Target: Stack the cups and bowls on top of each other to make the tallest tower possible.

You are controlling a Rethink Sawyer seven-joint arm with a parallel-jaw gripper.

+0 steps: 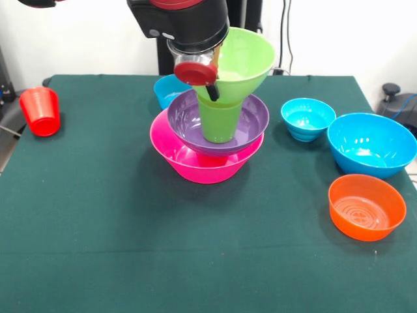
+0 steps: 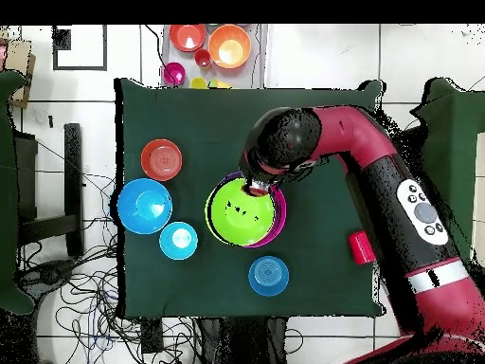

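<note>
The tower stands mid-table: a hot pink bowl (image 1: 195,166) at the base, a purple bowl (image 1: 253,117) on it, and a lime green cup (image 1: 218,124) upright in the purple bowl. A lime green bowl (image 1: 247,55) sits tilted on the cup. My gripper (image 1: 210,85) is at that bowl's left rim, shut on it, with one black finger (image 1: 212,92) on its outer wall. From overhead the gripper (image 2: 254,186) is at the edge of the green bowl (image 2: 237,213). A red-orange cup (image 1: 40,111) stands far left. The crimson-pink cup is not plainly visible.
A small cyan bowl (image 1: 168,88) sits behind the tower and another (image 1: 307,119) to its right. A large blue bowl (image 1: 371,143) and an orange bowl (image 1: 366,207) lie at the right edge. Overhead, more bowls (image 2: 229,45) lie beyond the table.
</note>
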